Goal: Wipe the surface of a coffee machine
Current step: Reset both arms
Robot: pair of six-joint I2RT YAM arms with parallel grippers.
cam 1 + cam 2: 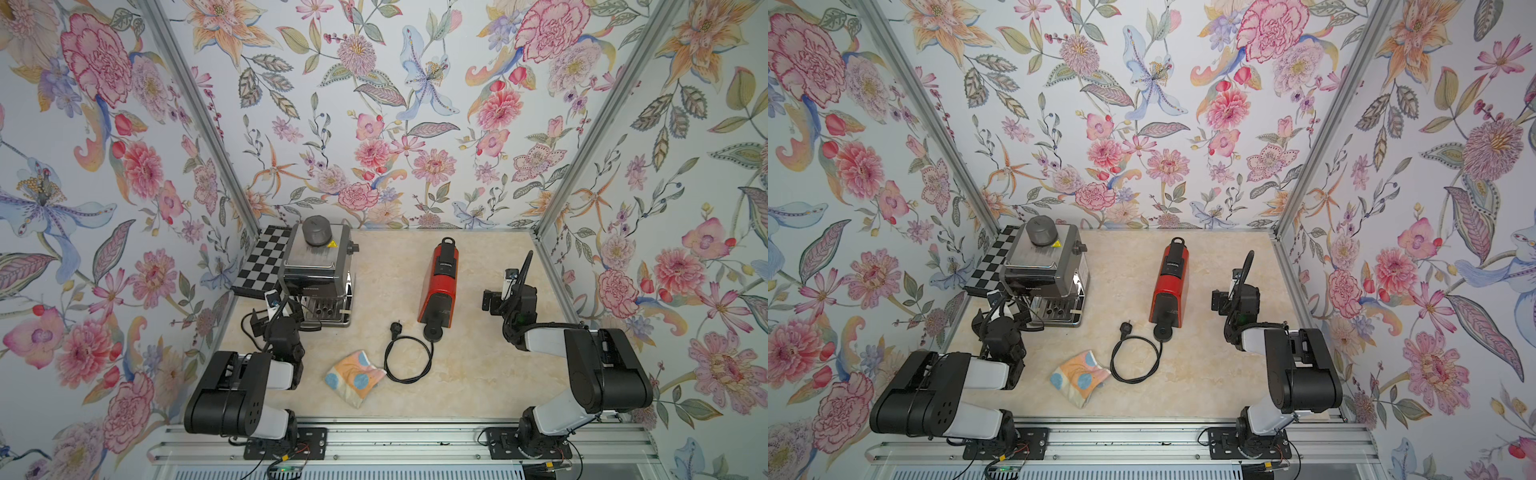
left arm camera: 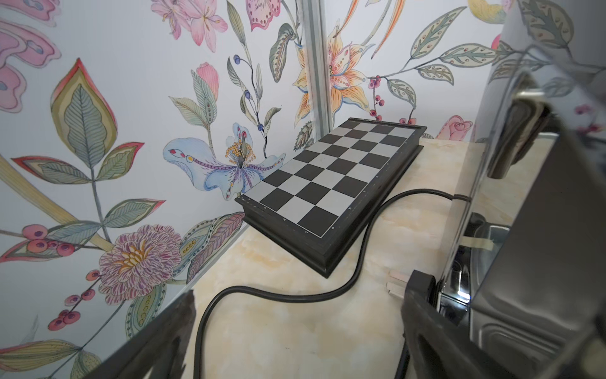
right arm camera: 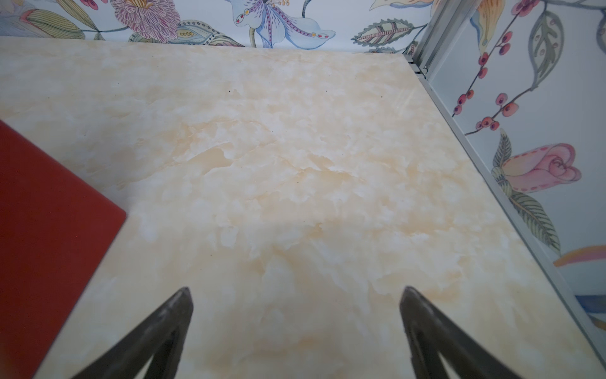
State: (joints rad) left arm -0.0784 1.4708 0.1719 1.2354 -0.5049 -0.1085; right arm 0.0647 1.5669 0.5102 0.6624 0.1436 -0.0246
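In a top view we see a silver coffee machine (image 1: 318, 274) at the back left of the marbled surface (image 1: 469, 374), with a chessboard (image 1: 259, 264) just beside it against the wall. A red coffee machine (image 1: 440, 282) sits near the middle, and a black cord (image 1: 409, 359) lies looped in front of it. A folded patterned cloth (image 1: 354, 377) lies just beside that loop, apart from both arms. The left gripper (image 1: 276, 313) is close to the silver machine's front. The right gripper (image 1: 505, 293) is well apart from the red one.
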